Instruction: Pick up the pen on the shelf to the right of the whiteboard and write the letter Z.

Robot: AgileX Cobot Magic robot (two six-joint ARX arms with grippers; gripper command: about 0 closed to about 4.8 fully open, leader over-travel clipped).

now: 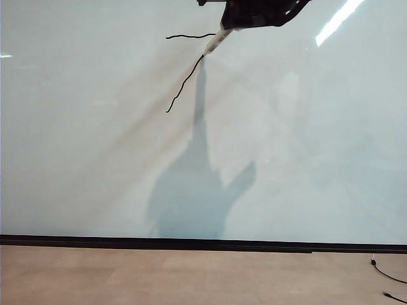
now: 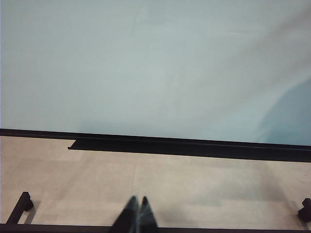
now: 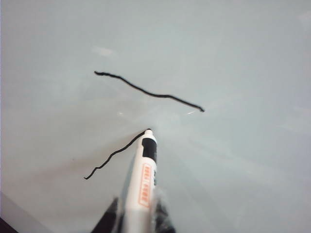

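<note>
we see the whiteboard [image 1: 95,159] filling nearly the whole exterior view, a very large, glossy, pale grey-white sheet with a thin black strip along its bottom edge and a bright slanted reflection near its upper right. below it lies the floor [image 1: 159,276], a matt tan surface in broad, smooth panels, with a thin black cable [image 1: 386,274] curling at the far right. the right gripper [image 1: 230,27], bulky and black, hangs at the top of the board just right of the middle, its jaws closed tight on the pen [image 1: 216,42], a slim white cylinder with an orange label and a black collar before its small dark tip. we find the tip touching the board at the upper end of a wobbly diagonal stroke. the letter z [image 1: 184,76] is unfinished: a thin, wavy black top bar and that slanting line running down to the left, the two not quite joined in the right wrist view, where the pen [image 3: 143,187] rises between the dark fingers [image 3: 109,218]. the left gripper [image 2: 135,216] hangs low over the floor, well apart from the writing, its dark tapered tips pressed together on nothing, facing a narrow black ledge [image 2: 189,146] at the board's foot.
</note>
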